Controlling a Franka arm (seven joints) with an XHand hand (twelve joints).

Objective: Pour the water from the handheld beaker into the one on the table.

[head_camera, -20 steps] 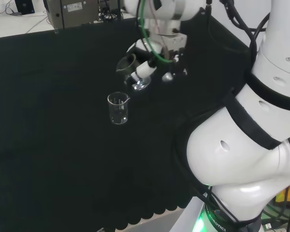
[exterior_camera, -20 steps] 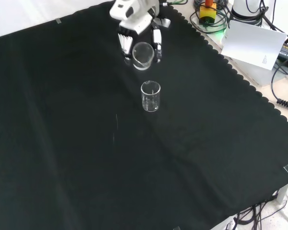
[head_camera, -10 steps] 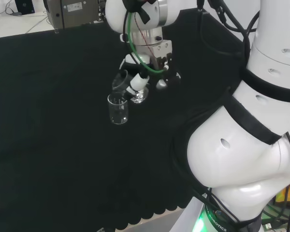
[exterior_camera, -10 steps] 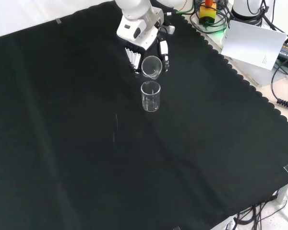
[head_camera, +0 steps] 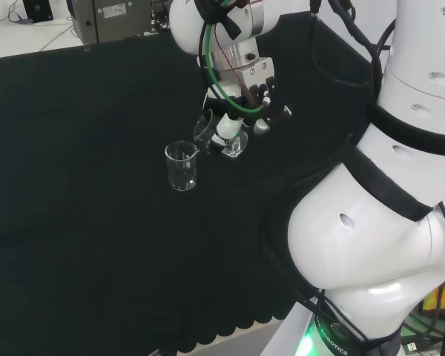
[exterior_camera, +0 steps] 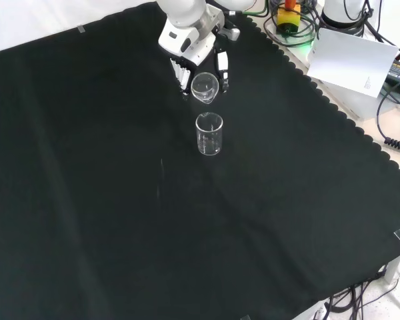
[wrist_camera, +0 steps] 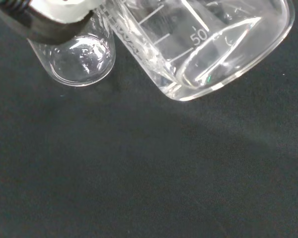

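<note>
You're looking at a robotics lab: the hand (exterior_camera: pixel 199 59) hangs over a bench draped in black cloth (exterior_camera: pixel 120 220) with a scalloped edge, and just below its fingers stands a clear graduated beaker (exterior_camera: pixel 209 133), ordinary lab glassware. Beyond the cloth's edge, well off from the hand, you see loose cables (exterior_camera: pixel 395 73), a white box (exterior_camera: pixel 355 67) and a grey electronics unit (head_camera: pixel 111 18) on a white table

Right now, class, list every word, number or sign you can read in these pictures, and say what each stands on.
"50": beside a graduation line on the tilted beaker held by the robot hand.
Lettering along that beaker's scale: too blurred to read.
Grey box's label: too small to read.
White card's mark: too small to read.
</note>
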